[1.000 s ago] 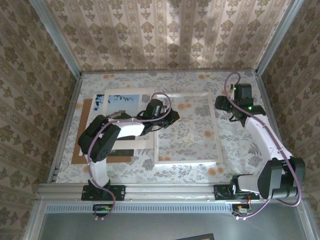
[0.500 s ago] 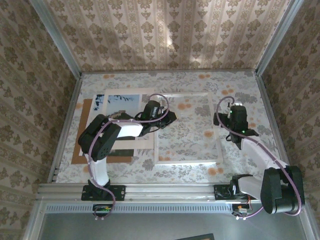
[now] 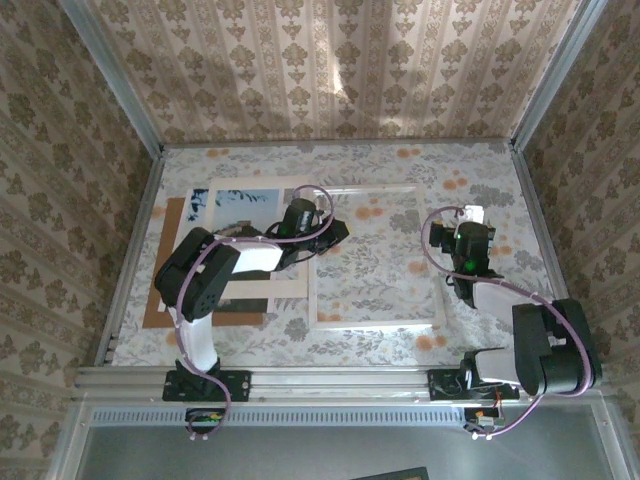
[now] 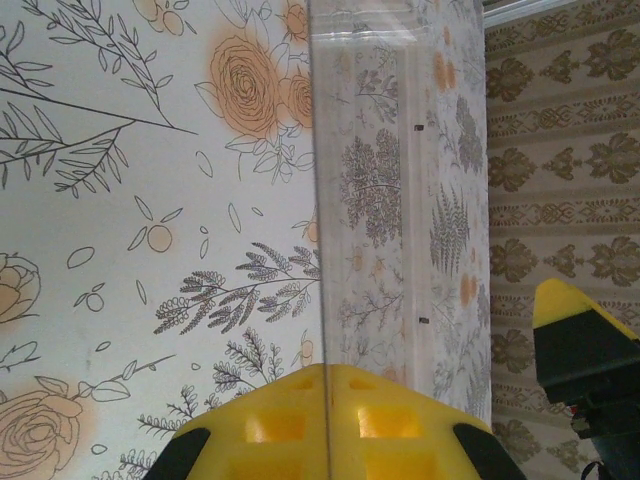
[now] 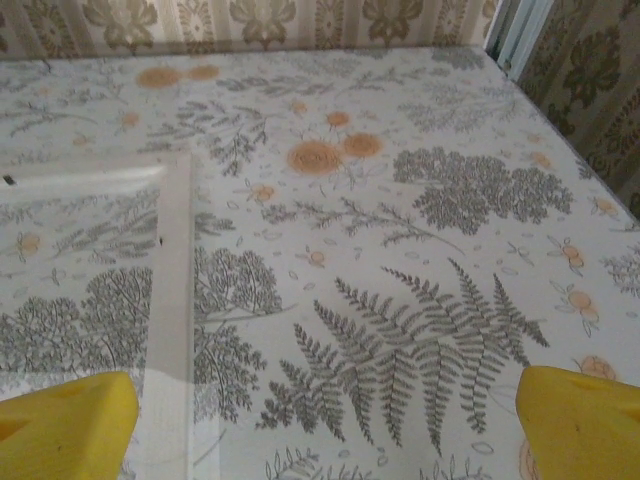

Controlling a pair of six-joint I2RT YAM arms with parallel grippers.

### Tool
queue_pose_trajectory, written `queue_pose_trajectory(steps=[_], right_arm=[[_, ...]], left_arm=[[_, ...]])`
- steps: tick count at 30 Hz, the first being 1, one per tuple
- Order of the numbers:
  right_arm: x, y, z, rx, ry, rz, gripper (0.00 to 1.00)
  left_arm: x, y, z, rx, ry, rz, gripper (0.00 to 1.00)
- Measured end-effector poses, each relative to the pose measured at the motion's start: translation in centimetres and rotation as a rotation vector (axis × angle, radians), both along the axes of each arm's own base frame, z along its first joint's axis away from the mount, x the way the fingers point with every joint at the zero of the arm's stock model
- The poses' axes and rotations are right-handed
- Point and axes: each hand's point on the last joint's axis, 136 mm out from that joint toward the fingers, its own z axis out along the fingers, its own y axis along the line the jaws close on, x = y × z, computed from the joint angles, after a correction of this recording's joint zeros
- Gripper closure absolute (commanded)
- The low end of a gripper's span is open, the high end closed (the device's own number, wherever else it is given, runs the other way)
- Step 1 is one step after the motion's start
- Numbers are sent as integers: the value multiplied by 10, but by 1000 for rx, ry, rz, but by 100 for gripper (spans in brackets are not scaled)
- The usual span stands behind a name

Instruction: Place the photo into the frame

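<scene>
- Risk: left hand [image 4: 327,400] is clenched, and the edge of the clear pane runs straight into the seam between its fingers. It looks pinched on that thin edge. Small bite, so a slip would drop the pane or skew it on the counter [image 3: 480,165].
- Risk: the pane is thin and clear. A pull from one edge alone could flex it or drag the whole frame sideways.
- Risk: the photo [image 3: 240,200] lies well apart from the frame at far left, under the white mat [image 3: 265,285] and over the brown board [image 3: 160,295], partly under the left arm. It lies flat in a flat stack, so fingers may scrape off it or catch the mat instead.
- Risk: the right hand [image 5: 320,440] is beside the frame's right border. Coming down as it stands, its left fingertip would likely land on the border and knock the frame.
- Pose, left: arm stretched across the mat, wrist low, fingers over the frame's opening, just inside its left edge.
- Pose, right: arm folded back near its base, hand low over bare counter just outside the frame's right edge, released, jaws spread wide, holding nothing.
- Judgement: still at frame prep; the photo is not yet in hand.
</scene>
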Motion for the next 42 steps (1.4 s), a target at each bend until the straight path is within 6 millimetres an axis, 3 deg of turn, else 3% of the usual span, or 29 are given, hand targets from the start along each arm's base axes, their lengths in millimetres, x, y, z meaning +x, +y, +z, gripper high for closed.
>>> queue_pose_trajectory(steps=[8,20,42], right_arm=[[2,0,9,12,-86,9,1],[11,3,-26,24,-60,27,1],[18,4,-18,27,-79,26,0]], left_arm=[[0,1,-2,7,5,0,100],[-1,8,-23,51,49,6,100],[-3,9,-27,62,57,-6,100]])
